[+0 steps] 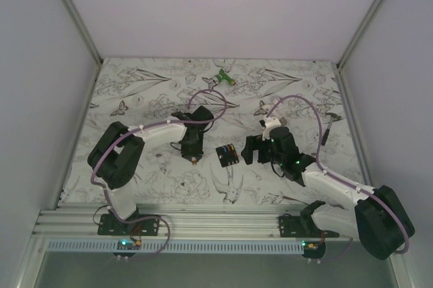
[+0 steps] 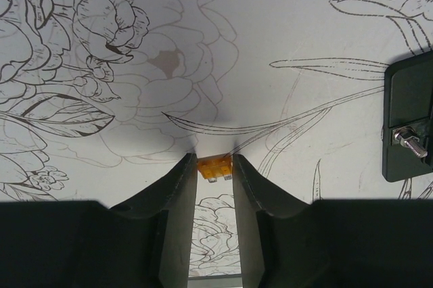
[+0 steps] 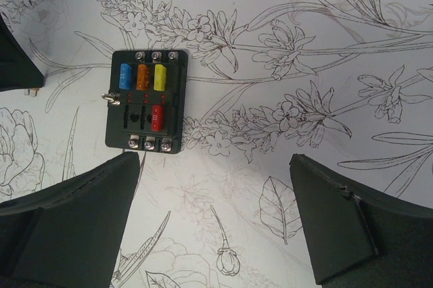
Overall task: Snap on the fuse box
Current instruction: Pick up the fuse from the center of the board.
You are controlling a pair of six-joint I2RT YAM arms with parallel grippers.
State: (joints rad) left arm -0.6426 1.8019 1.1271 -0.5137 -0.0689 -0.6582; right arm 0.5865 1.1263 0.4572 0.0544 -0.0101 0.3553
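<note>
Table [image 1: 135,99] carrying fuse box [image 1: 226,155], lying well off to the right of left gripper [image 2: 215,161], which is narrowly pinching fuse [image 2: 215,168]. Right gripper [image 3: 215,166] is hovering wide, fuse box ahead-left. Likely needing: lining blades over an empty slot, pressing straight.

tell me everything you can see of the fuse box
The fuse box is a small black plastic rectangle lying flat, face up, near the middle of the flower-printed table. Three silver screws line each short end and a metal stud sticks out of one side. One row holds blue, orange and yellow fuses; the other holds a single red one. Only the table touches it.
</note>
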